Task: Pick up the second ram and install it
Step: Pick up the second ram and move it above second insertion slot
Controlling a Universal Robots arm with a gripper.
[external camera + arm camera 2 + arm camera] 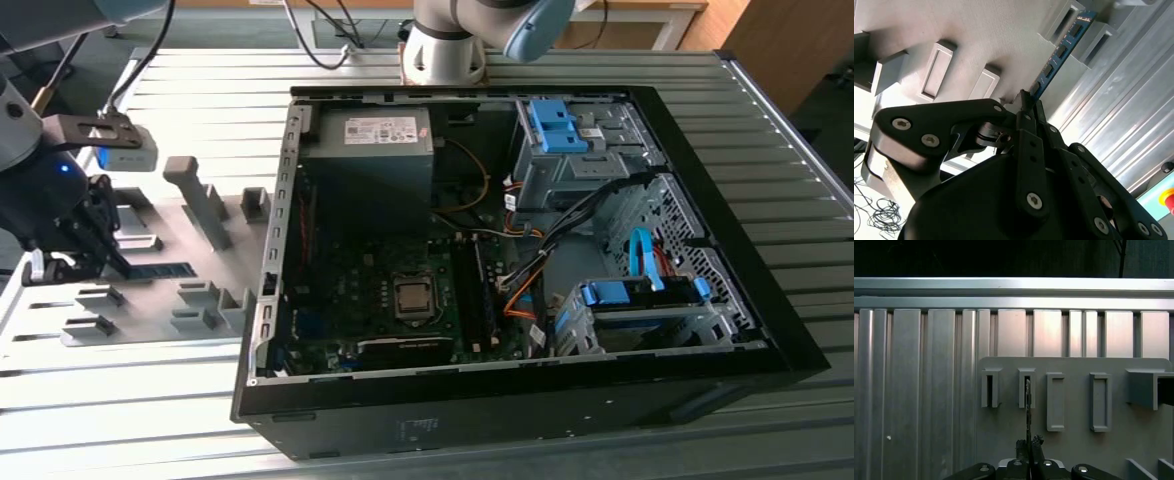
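Gripper (1026, 102) fingers are drawn nearly together, pinched near the middle of the second ram (1061, 47). It reads as a real grip, with the thin board between the pads, not a hover.

Stick location: in the gripper, above the grey fixture plate (1074, 445). It looks to be held long edge down, with the far end free above a narrow slotted block (1026, 387) near the plate's far rim. In the first wrist view it's edge-on, a thin line running from above that block straight back into the gripper, so gripper axis and stick line up well. In the exterior view the stick is a dark blue bar low over the plate, and the gripper sits over the part of the plate farthest from the open computer case (747, 330).

Step in hand, my read: the pick, with the stick already out of its block. To do it well:
- The hold is near the middle, so there's no long lever. Any wrist tilt will tip the far end. Keep motion steady, no twist.
- Pads should bear on bare board, not chips or label. Can't confirm which from these views.
- Go slow while the stick is low over the plate. The neighbouring blocks (1055, 402) sit close beside it.
- Slip risk: small contact patch on a smooth board.

The case sits just beside the plate, side panel off, motherboard (360, 290) exposed.
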